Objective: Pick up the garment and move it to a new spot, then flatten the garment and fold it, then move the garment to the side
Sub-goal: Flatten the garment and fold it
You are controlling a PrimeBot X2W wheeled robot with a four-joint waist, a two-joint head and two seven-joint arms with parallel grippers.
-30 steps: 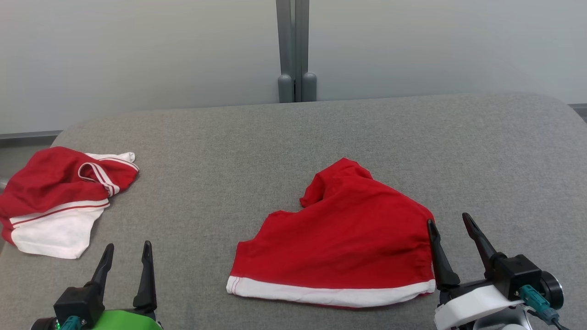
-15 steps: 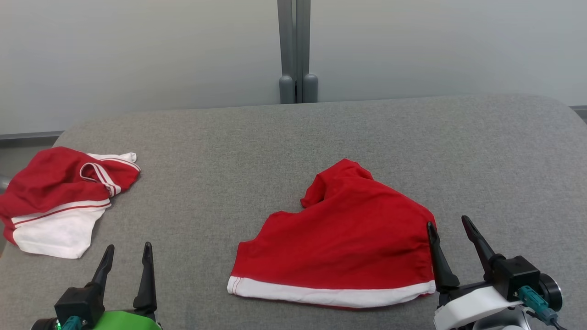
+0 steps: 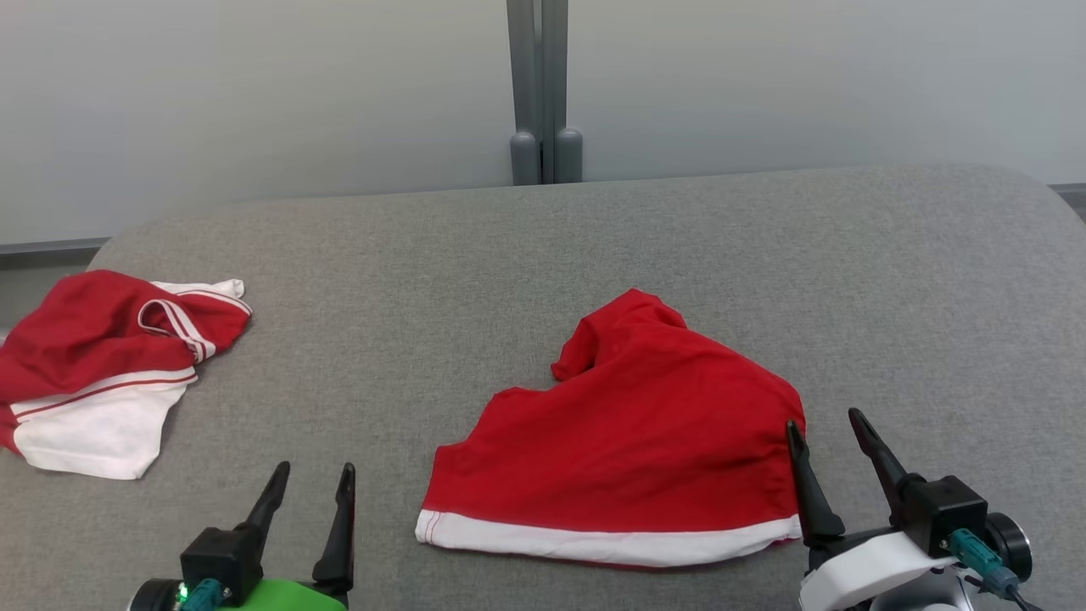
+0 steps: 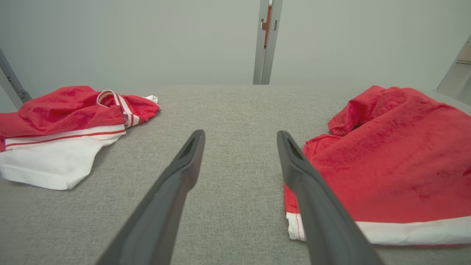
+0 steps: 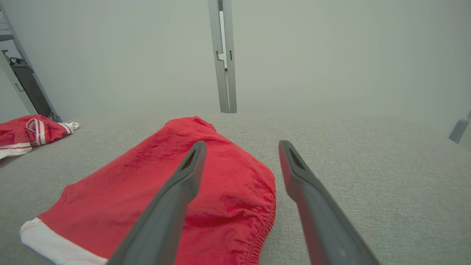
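1. Grey padded table (image 3: 543, 255) is stretching ahead of both claws, with a pale wall (image 3: 254, 85) behind it.
2. Red garment (image 3: 628, 433) with a white hem is lying crumpled between the claws, its gathered edge at the right claw's inner finger.
3. Second red-and-white garment (image 3: 102, 365) is lying well beyond the left claw's outer side.
4. Right claw (image 3: 821, 419) is hovering spread, holding nothing.
5. Left claw (image 3: 316, 467) is hovering spread, empty.

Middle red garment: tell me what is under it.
The red garment lies on the grey table, which shows all around it. A sliver of red cloth peeks out below its white hem. Anything else beneath is covered.
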